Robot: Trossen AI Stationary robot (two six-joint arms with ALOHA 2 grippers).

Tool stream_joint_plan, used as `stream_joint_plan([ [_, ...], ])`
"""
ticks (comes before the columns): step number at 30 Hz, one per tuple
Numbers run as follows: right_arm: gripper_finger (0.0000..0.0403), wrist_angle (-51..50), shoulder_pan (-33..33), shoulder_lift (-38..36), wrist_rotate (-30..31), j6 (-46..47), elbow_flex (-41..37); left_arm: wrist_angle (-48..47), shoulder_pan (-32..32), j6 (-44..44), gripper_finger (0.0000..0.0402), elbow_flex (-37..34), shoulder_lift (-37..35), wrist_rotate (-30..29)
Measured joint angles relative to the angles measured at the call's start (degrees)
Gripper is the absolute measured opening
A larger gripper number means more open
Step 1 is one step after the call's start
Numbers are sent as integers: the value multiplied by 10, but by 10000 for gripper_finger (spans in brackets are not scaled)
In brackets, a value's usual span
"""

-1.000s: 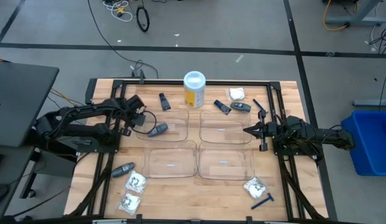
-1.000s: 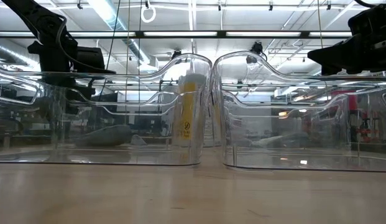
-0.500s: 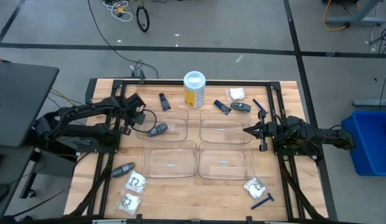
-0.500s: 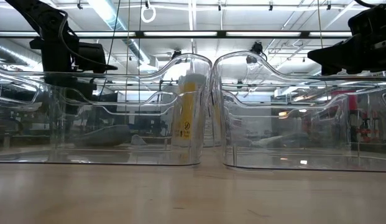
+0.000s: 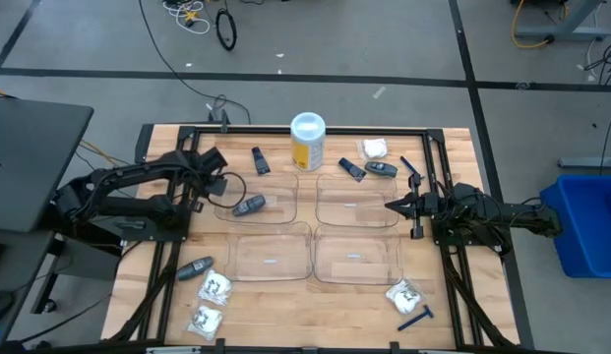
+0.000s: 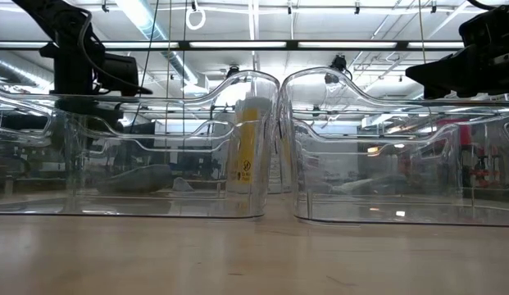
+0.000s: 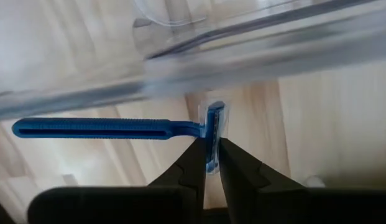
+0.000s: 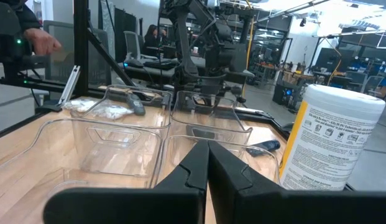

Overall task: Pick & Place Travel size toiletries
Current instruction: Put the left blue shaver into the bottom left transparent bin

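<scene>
Gripping a thin blue razor (image 7: 112, 128) by its head, the left hand (image 7: 208, 163) is hanging over the left part of the surface (image 5: 285, 305), beside the rim of the far-left clear tray (image 5: 275, 200); the razor's handle is sticking out sideways from the clenched fingers (image 7: 191, 163). In the high view this hand (image 5: 218, 182) is sitting just beside that tray's left edge, and a grey oval stick (image 5: 250, 206) is lying inside the tray. The right hand (image 5: 392, 206) is waiting at the right edge of the far-right tray (image 5: 356, 205), its fingers pressed together and grasping nothing. Other toiletries are lying around the four trays: a dark tube (image 5: 260, 160) near the yellow canister (image 5: 307, 144), a second grey stick (image 5: 195, 266) and two white packets (image 5: 217, 287) at the near left, another packet (image 5: 403, 294) and a blue razor (image 5: 415, 319) at the near right, and more small items (image 5: 375, 149) at the far right
</scene>
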Motion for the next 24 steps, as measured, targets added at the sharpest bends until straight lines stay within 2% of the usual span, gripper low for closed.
stream_joint_plan([
  [24,12,0,0,0,0,0,0,-91,0,-28,45,56,-77,-44],
])
